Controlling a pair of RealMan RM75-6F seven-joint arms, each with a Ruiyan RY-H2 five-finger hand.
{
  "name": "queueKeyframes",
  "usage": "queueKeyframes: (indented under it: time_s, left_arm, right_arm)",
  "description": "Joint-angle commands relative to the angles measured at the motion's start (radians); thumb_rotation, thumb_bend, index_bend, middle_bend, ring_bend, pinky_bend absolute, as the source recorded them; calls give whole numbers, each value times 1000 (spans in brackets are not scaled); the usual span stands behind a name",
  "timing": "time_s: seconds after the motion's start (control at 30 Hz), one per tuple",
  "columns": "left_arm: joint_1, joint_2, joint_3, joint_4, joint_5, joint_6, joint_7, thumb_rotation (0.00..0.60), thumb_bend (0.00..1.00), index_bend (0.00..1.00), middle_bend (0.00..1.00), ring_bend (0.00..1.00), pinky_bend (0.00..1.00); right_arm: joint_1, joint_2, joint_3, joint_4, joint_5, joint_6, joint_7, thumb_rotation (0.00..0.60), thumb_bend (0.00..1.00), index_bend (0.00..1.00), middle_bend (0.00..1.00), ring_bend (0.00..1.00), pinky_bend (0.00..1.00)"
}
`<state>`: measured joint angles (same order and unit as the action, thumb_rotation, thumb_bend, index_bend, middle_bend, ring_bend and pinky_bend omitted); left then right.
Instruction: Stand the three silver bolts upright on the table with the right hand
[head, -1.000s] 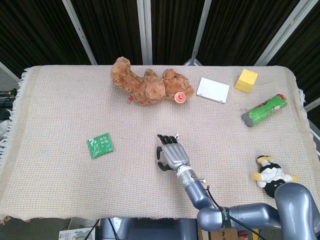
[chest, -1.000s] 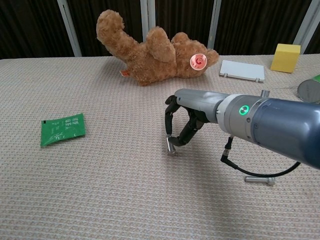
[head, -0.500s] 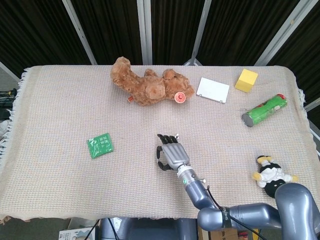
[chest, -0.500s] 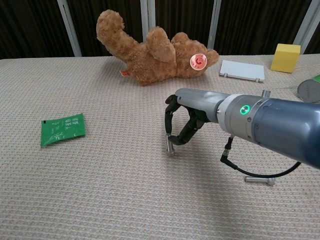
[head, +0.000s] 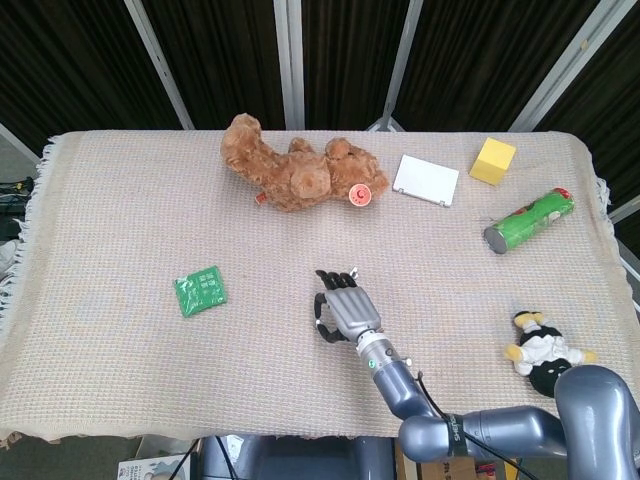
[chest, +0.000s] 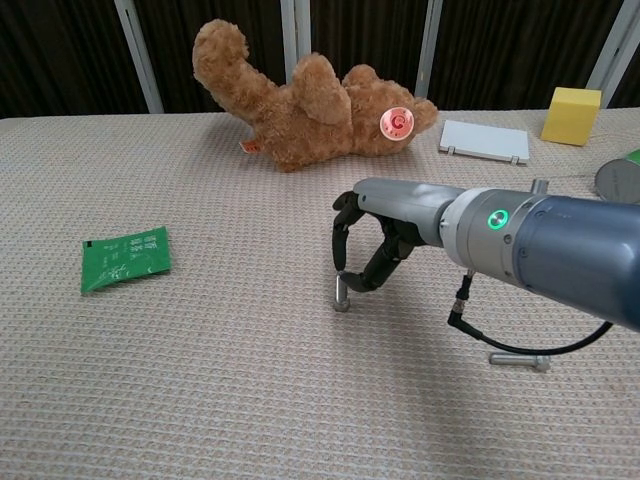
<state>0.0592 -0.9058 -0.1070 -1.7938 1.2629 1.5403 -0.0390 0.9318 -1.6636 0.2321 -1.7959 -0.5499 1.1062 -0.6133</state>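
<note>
Right hand (chest: 372, 243) pinches an upright bolt (chest: 341, 294), head on the table (chest: 200, 380) mid-cloth; we'd ease the fingers (chest: 352, 280) apart slowly and lift straight up, so that it doesn't topple; second bolt (chest: 519, 359) lies flat nearby.

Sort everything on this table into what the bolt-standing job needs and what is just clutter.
Job: right hand; upright bolt at its fingertips; bolt lying flat. A third bolt is visible just beyond the fingertips.

Clutter: teddy bear; green packet; white box; yellow block; green can; penguin toy.
</note>
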Motion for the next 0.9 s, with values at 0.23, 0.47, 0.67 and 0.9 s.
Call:
queueKeyframes:
  time_s: [0.23,0.47,0.67,0.9]
  left_arm:
    - [1,0,0,-1,-1,1,0,600,75,32,32,0,63]
    - [0,-1,-1,1,-2,-1,0,600,75,32,32,0,63]
    - [-2,-2,1,1,3,-1,3,600,75,32,32,0,63]
    - [-1,-4,4,-5,10,3,11,600,76,32,32,0,63]
  right_arm:
    - [1,6,-3,-7,-1,3,1,600,405,463,0,0,44]
    - [-5,29,-6,-32,0,23,-6,600,375,363,0,0,39]
    - [-39,107,-39,-118,-33,70,-19,600,344,336,0,0,36]
    - [-124,215,-110,-227,-135,127,22,600,283,336,0,0,36]
